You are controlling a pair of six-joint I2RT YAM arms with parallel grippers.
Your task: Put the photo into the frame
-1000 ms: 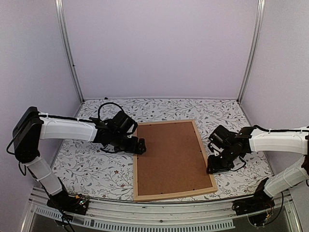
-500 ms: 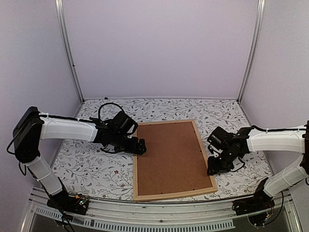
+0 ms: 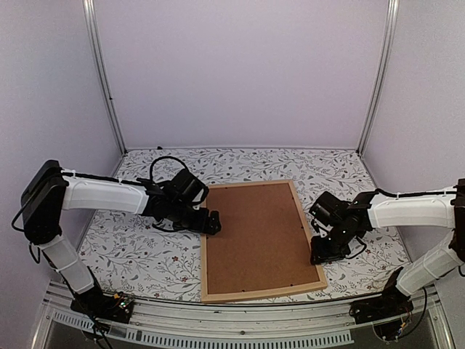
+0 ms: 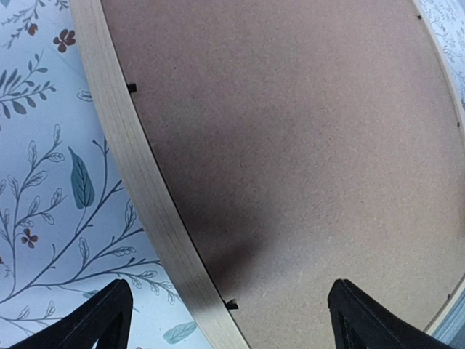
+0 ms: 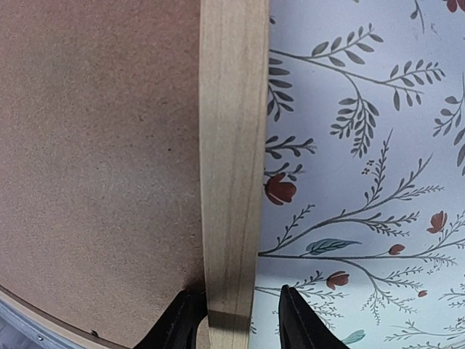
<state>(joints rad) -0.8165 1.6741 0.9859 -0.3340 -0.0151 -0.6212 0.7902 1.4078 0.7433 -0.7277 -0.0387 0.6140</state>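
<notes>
- Light natural wood forms the frame (image 3: 261, 292), which lies flat on the floral-patterned table (image 3: 138, 254), a little right of the middle, with its long sides running from near to far.
- Its near short side sits close to the table's near edge, and the whole rectangle is turned slightly.
- A plain brown backing board (image 3: 258, 236) fills the frame's opening and faces up.
- Small black tabs (image 4: 131, 88) show along the inner edge of the left rail, against the board.
- The left gripper (image 3: 211, 222) is at the frame's left long rail, in its far half.
- Its jaws are spread wide and hold nothing.
- In the left wrist view one of its fingers (image 4: 102, 323) is over the tablecloth left of the rail and the other is over the board, so the rail passes between them.
- A soft shadow falls on the board beneath this gripper.
- The right gripper (image 3: 320, 254) is at the frame's right long rail, towards its near half.
- Its jaws are partly closed and straddle the wooden strip.
- One of its fingers (image 5: 182, 323) is on the board side, right against the wood, and the other is on the tablecloth side.
- The strip is not clamped, because a clear gap shows beside the outer finger.
</notes>
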